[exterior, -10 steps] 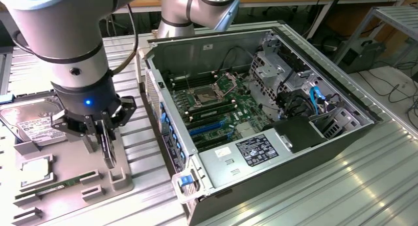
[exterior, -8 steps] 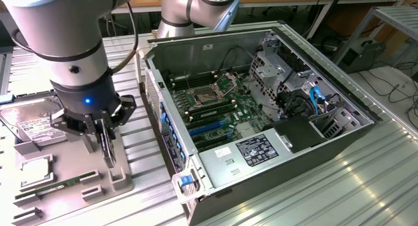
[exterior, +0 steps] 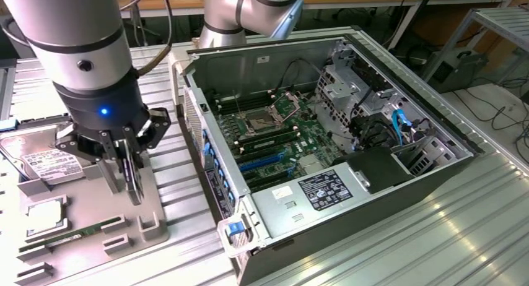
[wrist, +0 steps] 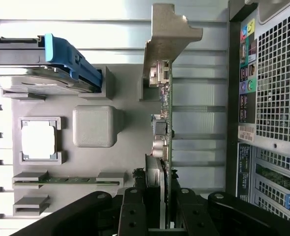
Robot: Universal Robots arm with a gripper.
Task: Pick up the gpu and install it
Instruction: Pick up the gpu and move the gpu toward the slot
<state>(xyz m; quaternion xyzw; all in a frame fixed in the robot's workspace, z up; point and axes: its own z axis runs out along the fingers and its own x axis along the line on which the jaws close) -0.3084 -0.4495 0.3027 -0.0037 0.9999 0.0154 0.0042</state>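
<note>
Gpu held upright on its edge
A thin dark circuit card with a green edge and a pale metal bracket at one end; the pincer clamps its other end from both sides, over the gray tray.

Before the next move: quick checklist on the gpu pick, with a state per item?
1. gpu sits between the fingers of the gripper: ok, one finger against each face.
2. Bracket end is free of the fingers: ok.
3. Card is clear of its slot in the tray: cannot tell.
4. Case side is open, board exposed: ok.
5. Blue expansion slots are free of cards: ok.
6. Hard drive is seated in the tray, apart from the gripper: ok.
</note>
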